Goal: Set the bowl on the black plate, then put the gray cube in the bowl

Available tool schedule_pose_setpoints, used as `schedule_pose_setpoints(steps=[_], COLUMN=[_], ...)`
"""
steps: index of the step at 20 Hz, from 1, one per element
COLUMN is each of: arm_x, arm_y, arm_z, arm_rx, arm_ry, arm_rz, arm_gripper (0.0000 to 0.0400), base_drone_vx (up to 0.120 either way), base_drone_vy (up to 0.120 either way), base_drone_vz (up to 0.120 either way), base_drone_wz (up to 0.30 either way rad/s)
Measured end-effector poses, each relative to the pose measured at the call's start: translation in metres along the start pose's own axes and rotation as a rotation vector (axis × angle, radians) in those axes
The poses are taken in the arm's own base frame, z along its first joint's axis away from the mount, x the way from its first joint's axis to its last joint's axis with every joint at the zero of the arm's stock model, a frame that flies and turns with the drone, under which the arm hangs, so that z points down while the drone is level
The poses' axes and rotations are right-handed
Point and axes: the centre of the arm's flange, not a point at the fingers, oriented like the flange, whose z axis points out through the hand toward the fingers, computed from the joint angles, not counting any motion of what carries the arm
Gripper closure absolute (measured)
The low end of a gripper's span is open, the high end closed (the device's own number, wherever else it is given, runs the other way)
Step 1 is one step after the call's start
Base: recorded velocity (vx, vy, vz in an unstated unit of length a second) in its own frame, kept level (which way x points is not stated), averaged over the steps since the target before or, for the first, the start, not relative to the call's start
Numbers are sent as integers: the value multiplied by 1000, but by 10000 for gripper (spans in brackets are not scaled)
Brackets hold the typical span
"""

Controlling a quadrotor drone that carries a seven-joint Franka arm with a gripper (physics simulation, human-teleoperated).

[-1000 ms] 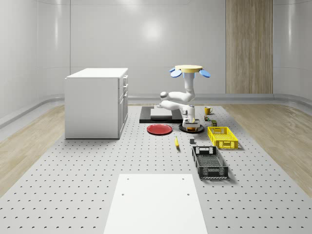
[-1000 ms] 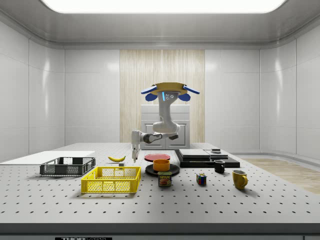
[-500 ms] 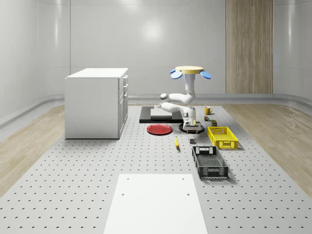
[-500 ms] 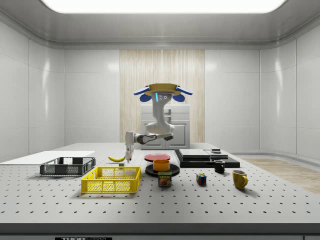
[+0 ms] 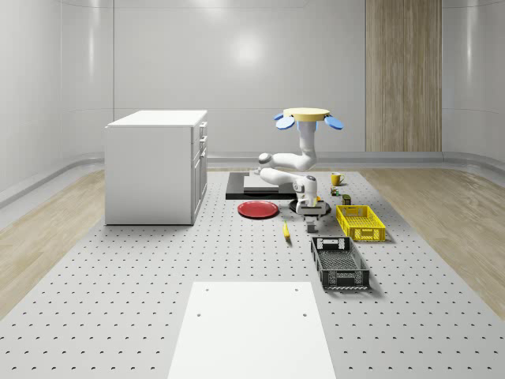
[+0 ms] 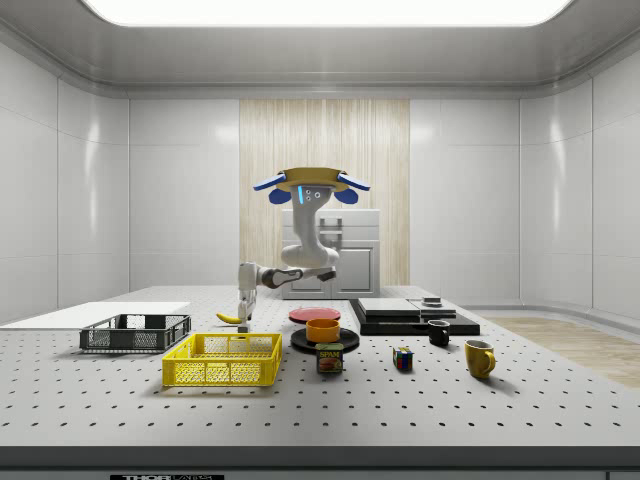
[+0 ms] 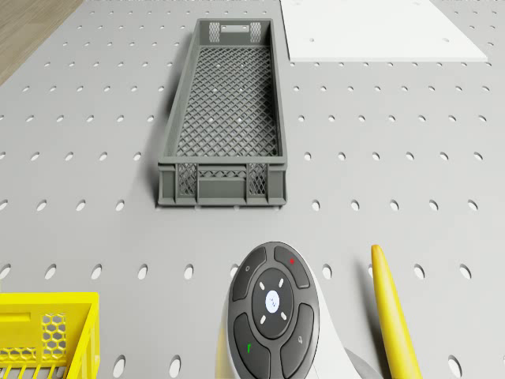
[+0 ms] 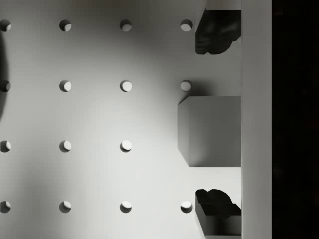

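The orange bowl (image 6: 323, 329) sits on the black plate (image 6: 325, 342) in the middle of the table. The gray cube (image 8: 209, 130) rests on the perforated table to the side view's left of the plate, near the banana (image 6: 232, 318). My gripper (image 8: 217, 119) is open and low over the cube, with one dark fingertip (image 8: 214, 35) on each side and a gap to each face. In the side view the gripper (image 6: 243, 316) points straight down close to the table. The drone (image 6: 310, 184) hovers high, roughly above the plate, with the arm bent down and out toward the cube.
A yellow crate (image 6: 222, 360) and a dark mesh crate (image 7: 225, 118) stand near the cube. The red plate (image 5: 258, 209), white cabinet (image 5: 156, 166) and a dark slab (image 6: 412, 318) lie behind. A can (image 6: 329, 358), puzzle cube (image 6: 402, 358) and mugs (image 6: 479, 357) stand at the side view's right.
Drone and arm have moved from over the bowl toward the side view's left. The gripper now hangs lower, over the gray cube. Bowl and plate have not moved.
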Motion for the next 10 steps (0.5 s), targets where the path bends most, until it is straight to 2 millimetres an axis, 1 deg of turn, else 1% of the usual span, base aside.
schedule_pose_setpoints(steps=[3,6,10], arm_x=[0,0,0], arm_y=[0,0,0], arm_z=[0,3,16], arm_rx=[0,0,0], arm_ry=[0,0,0], arm_rz=[0,0,0], arm_gripper=[0,0,0], base_drone_vx=[120,0,0], base_drone_vy=[0,0,0], base_drone_vz=[0,0,0], base_drone_wz=[0,0,0])
